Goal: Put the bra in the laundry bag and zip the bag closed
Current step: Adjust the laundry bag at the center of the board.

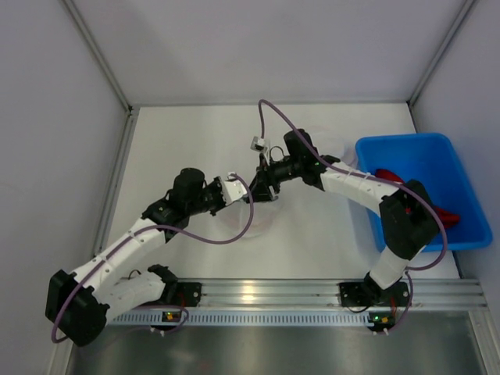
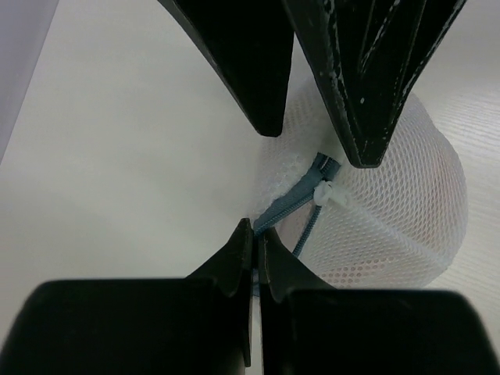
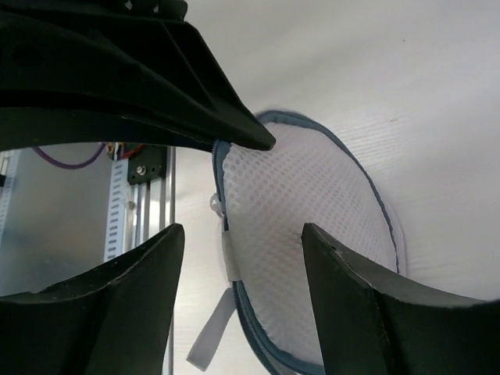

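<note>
Laundry bag [image 3: 305,226] at table [image 1: 187,141] centre, bin [image 1: 426,142] beside — far right

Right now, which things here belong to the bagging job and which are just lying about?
Job: laundry bag, its zipper, left gripper pinching the bag's edge, right gripper open.
Lying about: blue bin, red item inside it.

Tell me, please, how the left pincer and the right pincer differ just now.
The left pincer is shut, nipping the zipper edge of the white mesh laundry bag; the right pincer stands open, gripping nothing. The left pincer reaches in from the left, the right pincer from the right. Both are black and meet at the bag.
</note>
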